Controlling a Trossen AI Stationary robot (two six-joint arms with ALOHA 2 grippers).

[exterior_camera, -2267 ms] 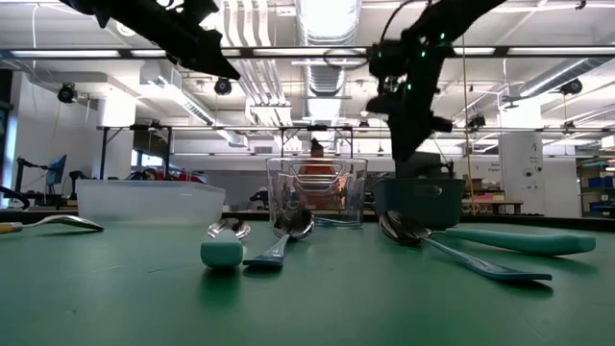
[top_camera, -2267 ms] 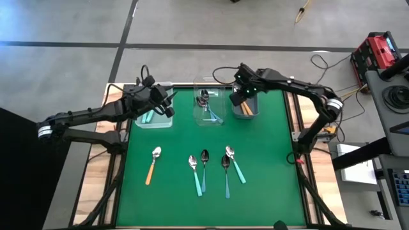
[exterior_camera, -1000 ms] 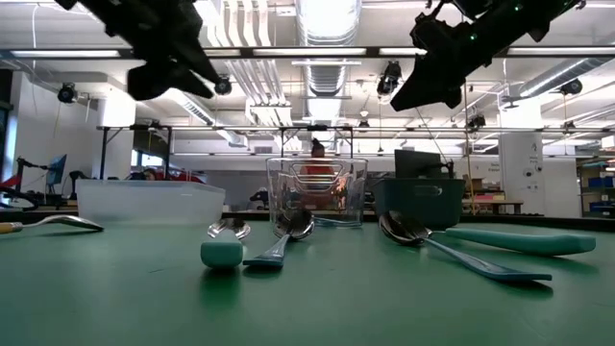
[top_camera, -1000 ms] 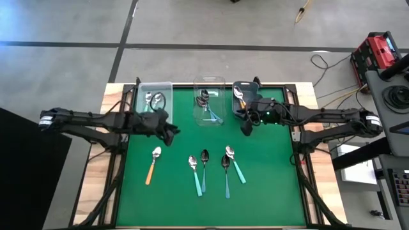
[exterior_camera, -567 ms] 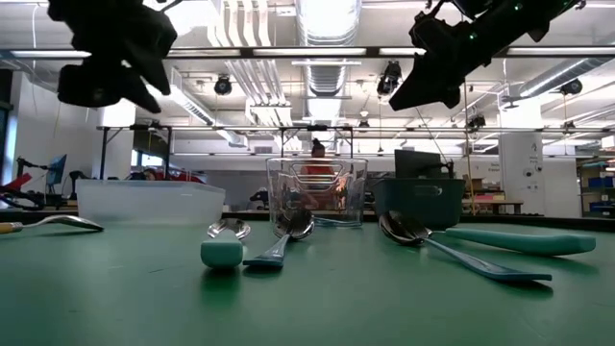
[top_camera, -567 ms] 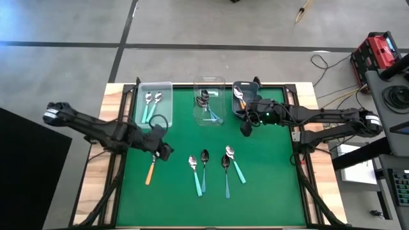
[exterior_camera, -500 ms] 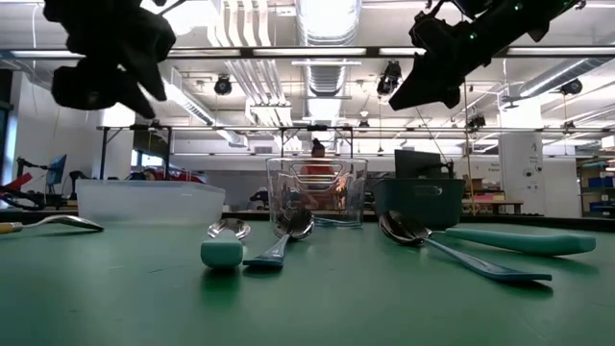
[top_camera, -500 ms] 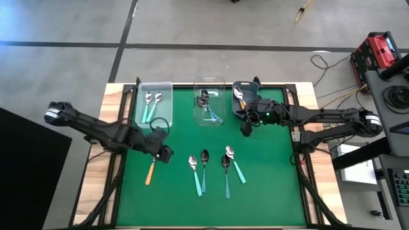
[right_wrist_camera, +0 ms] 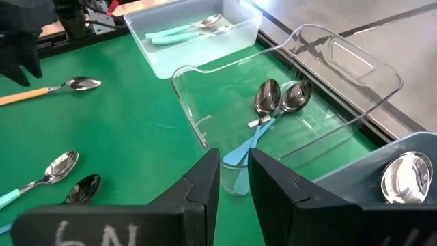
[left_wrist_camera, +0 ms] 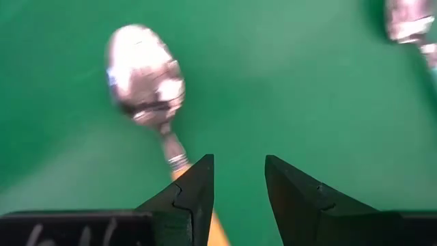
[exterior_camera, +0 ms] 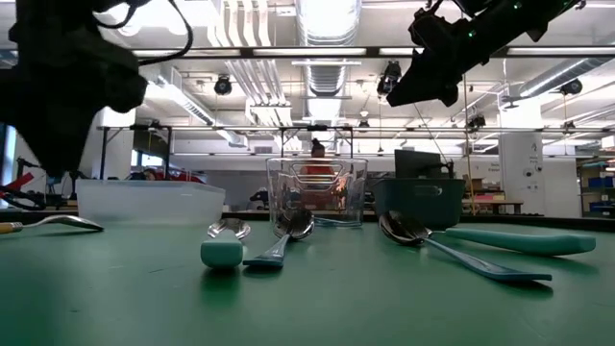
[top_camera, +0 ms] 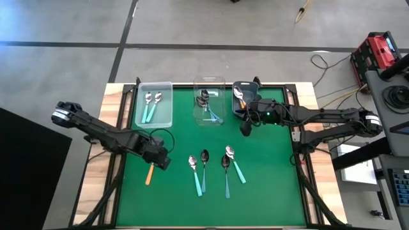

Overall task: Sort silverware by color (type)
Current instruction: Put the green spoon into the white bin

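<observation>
Green tabletop [top_camera: 268, 185]: left gripper [left_wrist_camera: 237, 179], fingers parted, sits over the orange-handled silver spoon [left_wrist_camera: 145, 75], handle running lengthwise beneath them, bowl ahead.

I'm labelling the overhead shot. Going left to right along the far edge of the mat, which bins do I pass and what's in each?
Clear bin with two mint-handled spoons → clear bin with two blue-handled spoons → grey bin with orange-handled spoons.

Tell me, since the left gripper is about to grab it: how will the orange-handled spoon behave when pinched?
The orange-handled spoon looks light: thin handle, small bowl. Its rounded shiny bowl may let it rock or pivot on the mat. The left gripper is open beside the narrow neck, off-centre, so the spoon might slip or swing once lifted.
</observation>
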